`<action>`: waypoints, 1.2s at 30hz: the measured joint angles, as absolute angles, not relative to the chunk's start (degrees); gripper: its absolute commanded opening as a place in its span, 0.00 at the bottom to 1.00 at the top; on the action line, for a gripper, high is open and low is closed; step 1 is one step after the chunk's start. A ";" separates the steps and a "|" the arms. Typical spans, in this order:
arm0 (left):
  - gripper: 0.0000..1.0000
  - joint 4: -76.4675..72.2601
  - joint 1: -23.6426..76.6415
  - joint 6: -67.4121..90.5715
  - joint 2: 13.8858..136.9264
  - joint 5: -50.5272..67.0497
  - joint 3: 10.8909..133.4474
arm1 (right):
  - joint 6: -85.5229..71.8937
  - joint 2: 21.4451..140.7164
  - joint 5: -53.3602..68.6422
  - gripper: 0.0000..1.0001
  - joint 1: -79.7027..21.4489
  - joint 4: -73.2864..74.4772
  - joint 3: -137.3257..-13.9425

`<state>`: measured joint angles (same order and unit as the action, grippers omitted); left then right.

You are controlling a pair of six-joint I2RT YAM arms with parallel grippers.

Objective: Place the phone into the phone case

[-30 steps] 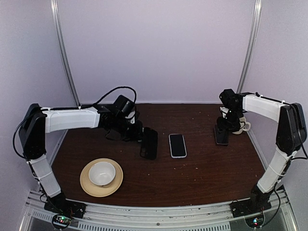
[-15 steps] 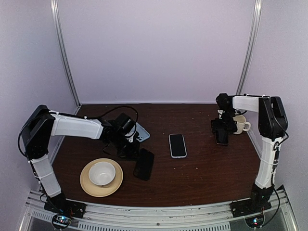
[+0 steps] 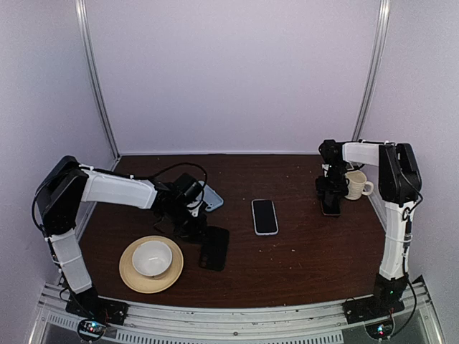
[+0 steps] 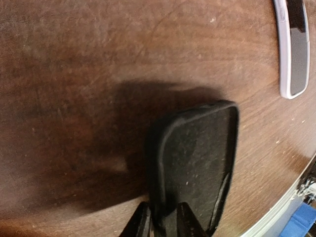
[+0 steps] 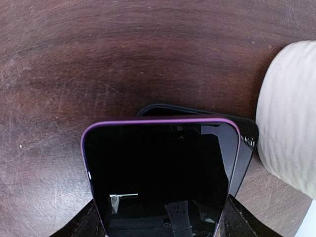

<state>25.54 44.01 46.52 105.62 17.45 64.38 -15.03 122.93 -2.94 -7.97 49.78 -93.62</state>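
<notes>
left gripper (image 4: 163, 223): opening around one edge of the black phone case (image 4: 195, 158), front-left on the worktop (image 4: 64, 64), right by the plate (image 3: 128, 276)
right gripper (image 5: 159, 217): clamped on the phone (image 5: 160, 163), purple-edged, far right next to the mug (image 5: 291, 113)
other phone (image 3: 264, 216): flat mid-worktop, apart from both

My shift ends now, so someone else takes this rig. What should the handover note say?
Left end effector: opening around the black case's edge, low beside the plate.
Right end effector: shut on the phone, above another dark slab by the mug.
A light-rimmed phone lies between them.
Done: phone gripped, case set down, far apart.
Left to do: bring them together, seat the phone in the case.
</notes>
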 measured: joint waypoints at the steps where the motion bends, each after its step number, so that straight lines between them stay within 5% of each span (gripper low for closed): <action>1: 0.35 26.11 44.03 46.19 105.65 17.32 64.31 | -14.85 122.91 -3.01 0.58 -7.97 49.78 -93.62; 5: 0.51 28.73 44.25 44.42 105.65 16.64 64.29 | -14.63 122.91 -2.98 0.48 -7.97 49.78 -93.60; 9: 0.55 32.36 44.27 41.43 105.43 15.79 65.23 | -13.65 122.56 -2.61 0.42 -7.97 49.74 -93.30; 18: 0.29 41.23 44.36 28.88 100.77 11.03 68.73 | -12.82 113.27 -0.27 0.38 -8.62 49.10 -87.05; 22: 0.26 45.21 45.23 23.18 103.79 10.63 69.93 | -12.82 107.20 -0.01 0.38 -9.43 48.49 -84.51; 36: 0.64 44.97 47.31 20.36 106.54 12.29 72.10 | -12.84 99.13 0.16 0.38 -12.80 48.23 -79.15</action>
<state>44.97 47.31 20.36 106.54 12.29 72.10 -12.84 99.13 0.16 -12.80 48.23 -79.15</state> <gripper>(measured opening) 0.543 0.745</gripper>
